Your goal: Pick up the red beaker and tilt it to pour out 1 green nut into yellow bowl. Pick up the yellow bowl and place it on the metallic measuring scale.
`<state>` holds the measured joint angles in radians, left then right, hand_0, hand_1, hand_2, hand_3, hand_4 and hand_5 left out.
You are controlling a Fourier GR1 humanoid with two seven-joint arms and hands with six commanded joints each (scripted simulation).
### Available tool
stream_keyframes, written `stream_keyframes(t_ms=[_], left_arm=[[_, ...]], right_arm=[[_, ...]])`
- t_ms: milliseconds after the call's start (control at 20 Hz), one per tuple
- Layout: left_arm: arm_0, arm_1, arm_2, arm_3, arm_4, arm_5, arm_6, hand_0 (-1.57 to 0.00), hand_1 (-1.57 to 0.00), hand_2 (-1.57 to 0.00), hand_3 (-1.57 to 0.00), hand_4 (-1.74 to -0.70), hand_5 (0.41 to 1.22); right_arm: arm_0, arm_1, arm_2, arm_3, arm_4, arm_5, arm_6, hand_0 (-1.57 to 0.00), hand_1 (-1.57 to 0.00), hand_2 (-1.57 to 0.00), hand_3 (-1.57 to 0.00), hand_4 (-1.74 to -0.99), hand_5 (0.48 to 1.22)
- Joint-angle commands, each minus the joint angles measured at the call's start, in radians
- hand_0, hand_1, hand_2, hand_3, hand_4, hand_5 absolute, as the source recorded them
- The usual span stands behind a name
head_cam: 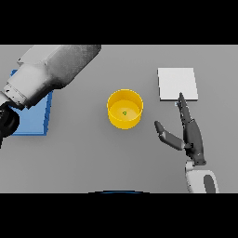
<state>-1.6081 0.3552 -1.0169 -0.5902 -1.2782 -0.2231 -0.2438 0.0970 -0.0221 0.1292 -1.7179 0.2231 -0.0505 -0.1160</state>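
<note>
Bowl (124,109) sits upright on the table (93,153) with one green nut (124,113) on its floor, so the pour looks done and the lift onto the scale (176,83) is the step in hand. The right hand (188,135) rests low on the table, fingers straight and spread, thumb splayed toward the bowl; it holds nothing. From that hand the bowl lies forward and to the left, near but clear of the thumb, while the scale lies straight ahead, the longest fingertip reaching its near edge. The left hand (7,123) shows dark at the frame's edge, below its raised arm and over a blue tray (35,116); whether its fingers are curled cannot be told. No red beaker is in view.

The bowl appears to be a stiff, thin-walled cup, probably light, with smooth sides that may slip under a loose hold. A grasp across the wall, thumb on the near side and fingers round the far side, looks the safest purchase. Keeping it level matters: the loose nut would likely roll and could hop out if the bowl tips.
</note>
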Motion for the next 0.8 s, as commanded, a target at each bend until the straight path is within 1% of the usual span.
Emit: stream_keyframes(t_ms=[0,50,100,150,300,350,400,550,650,700,750], left_arm=[[-0.022,0.010,0.046,0.036,0.028,-0.001,0.024,-1.57,-1.57,-1.57,-1.57,-1.72,1.221],[-0.046,0.016,0.097,0.077,0.066,-0.027,0.045,-1.57,-1.57,-1.57,-1.57,-1.73,1.221],[-0.057,0.033,0.159,0.116,0.114,-0.049,0.072,-1.57,-1.57,-1.57,-1.57,-1.73,1.221],[-0.063,0.057,0.250,0.156,0.191,-0.082,0.106,-1.57,-1.57,-1.57,-1.52,-1.73,1.221],[-0.045,0.147,0.490,0.258,0.403,-0.098,0.178,-1.57,-1.57,-1.57,-1.51,-1.74,1.221],[-0.030,0.178,0.562,0.286,0.473,-0.095,0.176,-1.57,-1.57,-1.57,-1.52,-1.74,1.221],[-0.006,0.201,0.611,0.310,0.522,-0.079,0.186,-1.57,-1.57,-1.57,-1.53,-1.74,1.221],[0.097,0.264,0.744,0.339,0.670,-0.013,0.229,-1.57,-1.57,-1.57,-1.55,-1.74,1.221],[0.191,0.265,0.786,0.342,0.733,0.058,0.334,-1.57,-1.57,-1.57,-1.56,-1.74,1.221],[0.233,0.271,0.797,0.328,0.753,0.102,0.363,-1.57,-1.57,-1.57,-1.56,-1.74,1.221],[0.283,0.271,0.830,0.313,0.800,0.144,0.369,-1.57,-1.57,-1.57,-1.56,-1.74,1.221]], right_arm=[[-0.007,0.006,0.003,0.001,-0.001,0.000,0.013,0.00,0.00,0.00,0.00,-1.117,0.554],[-0.004,0.008,0.002,0.007,-0.018,0.013,0.001,0.00,0.00,0.00,0.00,-1.105,0.559],[-0.010,0.000,0.001,0.011,-0.012,0.013,0.000,0.00,0.00,0.00,0.00,-1.104,0.563],[-0.005,-0.003,0.005,0.013,-0.014,0.022,-0.017,0.00,0.00,0.00,0.00,-1.102,0.572],[-0.021,-0.010,0.003,0.018,-0.016,0.024,0.000,0.00,0.00,0.00,0.00,-1.114,0.578],[-0.031,-0.008,0.002,0.020,-0.023,0.028,0.008,0.00,0.00,0.00,0.00,-1.116,0.582],[-0.026,-0.014,0.005,0.021,-0.011,0.024,-0.007,0.00,0.00,0.00,0.00,-1.121,0.588],[-0.040,-0.022,0.005,0.035,0.001,0.021,0.004,0.00,0.00,0.00,0.00,-1.127,0.606],[-0.038,-0.024,0.013,0.039,0.008,0.025,-0.013,0.00,0.00,0.00,0.00,-1.132,0.621],[-0.036,-0.026,0.014,0.031,0.010,0.025,-0.012,0.00,0.00,0.00,0.00,-1.138,0.626],[-0.038,-0.038,0.005,0.038,0.000,0.034,-0.007,0.00,0.00,0.00,0.00,-1.142,0.628]])
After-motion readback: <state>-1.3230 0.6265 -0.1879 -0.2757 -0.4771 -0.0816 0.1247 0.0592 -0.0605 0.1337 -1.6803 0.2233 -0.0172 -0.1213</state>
